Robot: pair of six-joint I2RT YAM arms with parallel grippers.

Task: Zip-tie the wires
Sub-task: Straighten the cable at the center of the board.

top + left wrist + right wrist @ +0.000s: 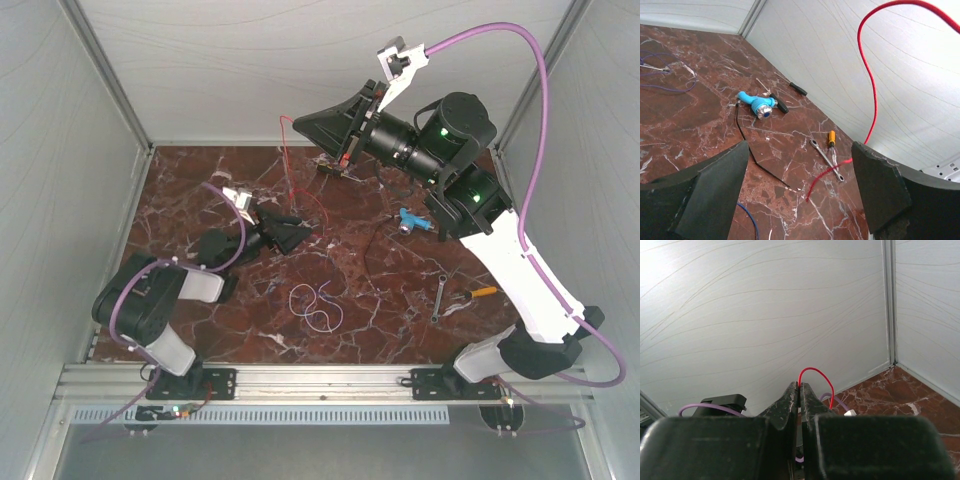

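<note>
The thin purple and whitish wire loops lie on the marble table in front of the arms; they also show at the far left in the left wrist view. A thin red wire hangs from my raised right gripper down to my left gripper. My right gripper is shut on the red wire, which arcs out above its tips. My left gripper is held above the table, open and empty. The red wire's loose end lies between its fingers. A black zip tie lies nearby.
A blue-handled tool lies right of centre, also in the left wrist view. A wrench and an orange screwdriver lie at the right. A black screwdriver lies by the wall. White walls enclose the table.
</note>
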